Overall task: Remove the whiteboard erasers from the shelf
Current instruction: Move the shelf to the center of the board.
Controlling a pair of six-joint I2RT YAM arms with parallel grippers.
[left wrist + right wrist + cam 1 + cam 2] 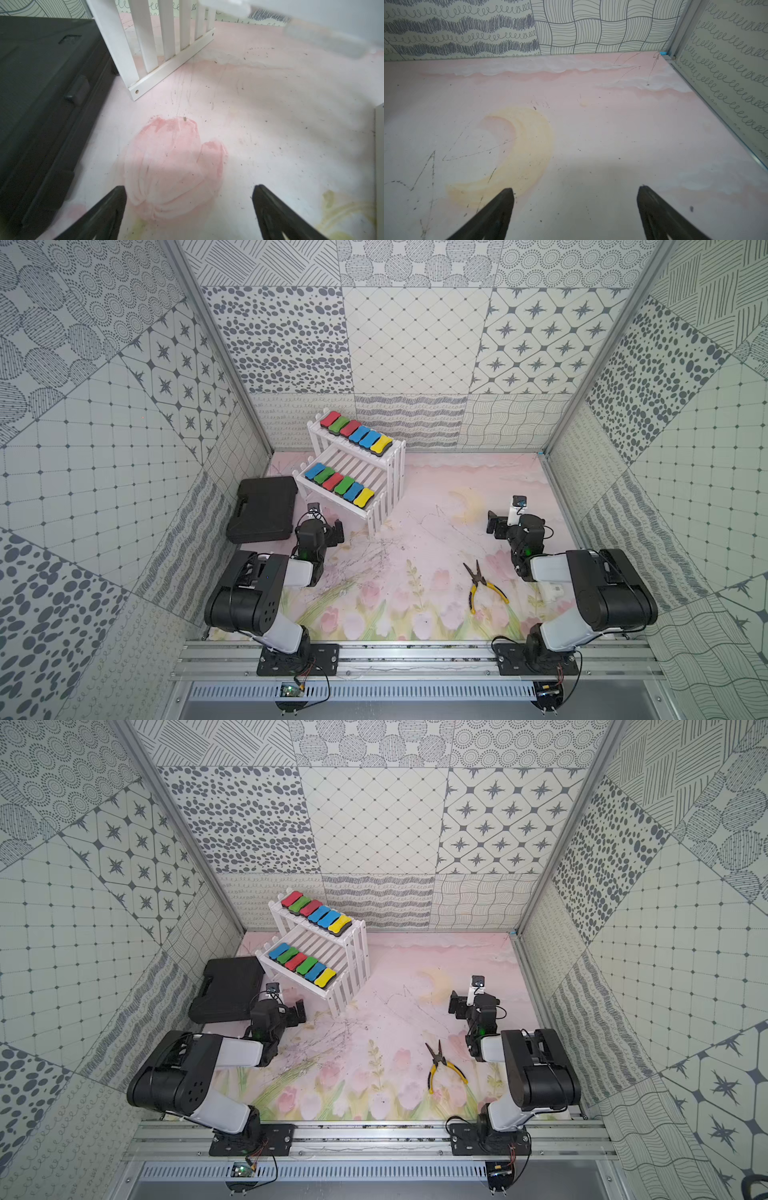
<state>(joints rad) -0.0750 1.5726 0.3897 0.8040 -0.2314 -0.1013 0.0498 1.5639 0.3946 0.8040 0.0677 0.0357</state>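
1. Nothing is off yet: all twelve whiteboard erasers (338,485) sit on the shelf (384,506), six in a row on its upper tier and six on the lower.
2. Your left hand (189,188) hangs low near the shelf's front corner, fingers apart and empty. Your right hand (575,188) is well apart from the shelf, also spread and empty.
3. Mind the low picket rails at the tier ends; you will likely need to lift each eraser up before pulling away.
4. The black case (264,508) lies just beside the shelf and the yellow-handled pliers (482,587) lie near your right arm. The middle of the surface (415,539) gives you drop-off room.
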